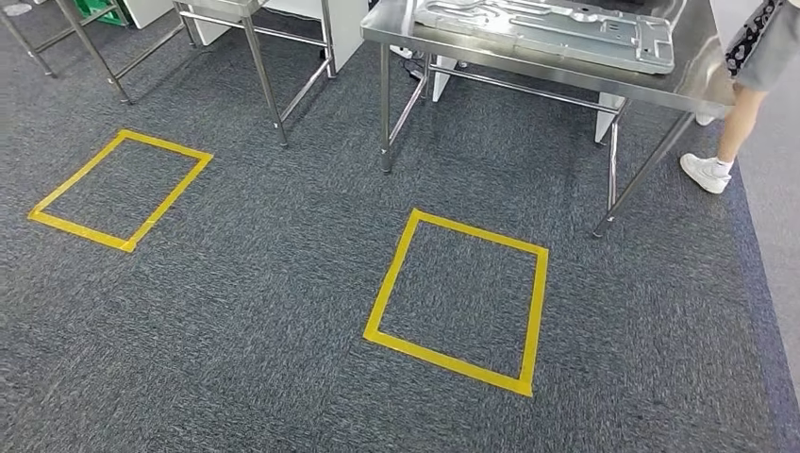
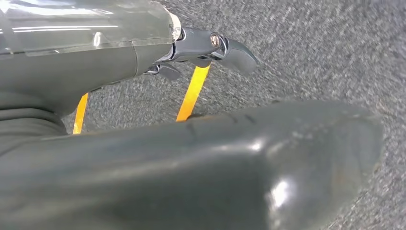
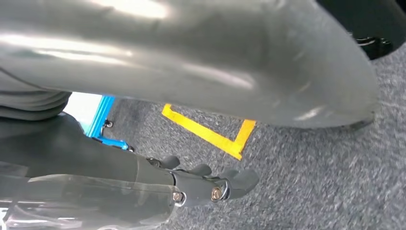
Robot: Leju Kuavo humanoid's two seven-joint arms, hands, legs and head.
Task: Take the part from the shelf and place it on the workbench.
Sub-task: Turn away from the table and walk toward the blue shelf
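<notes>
**Both hands hang empty over the carpet; the part lies on the steel workbench**

The left hand (image 2: pixel 201 50), seen from its wrist camera, holds nothing: its dark fingers (image 2: pixel 237 52) stretch out loosely over the grey carpet (image 2: pixel 311 52), and its thick grey thumb (image 2: pixel 230 163) lies broad across the foreground. A strip of yellow tape (image 2: pixel 193 93) runs on the carpet behind the fingers, with a second strip (image 2: pixel 80 112) partly hidden by the hand's cover.

The right hand (image 3: pixel 201 184) is likewise released, with nothing in it. Its fingers (image 3: pixel 239 181) are extended with a slight curl above the carpet, and its thumb (image 3: pixel 201 62) spans the near field. A corner of yellow tape (image 3: pixel 225 139) lies on the floor beyond, and a blue frame (image 3: pixel 101 120) stands further off.

In the head view, the workbench (image 1: pixel 528 71), a stainless-steel table on slim legs, sits at about one o'clock. The part (image 1: pixel 547 33), a flat pressed sheet-metal panel with ribs and cut-outs, rests on its top, cut off by the upper edge of the frame. A square of yellow tape (image 1: pixel 396 260) marks the carpet straight below the bench, around five o'clock from centre; a second taped square (image 1: pixel 170 193) lies at nine o'clock. More steel table legs (image 1: pixel 264 80) stand at eleven o'clock. At two o'clock, just beside the bench's far corner, a person's leg (image 1: pixel 741 118) and white shoe (image 1: pixel 705 173) stand on the carpet.
</notes>
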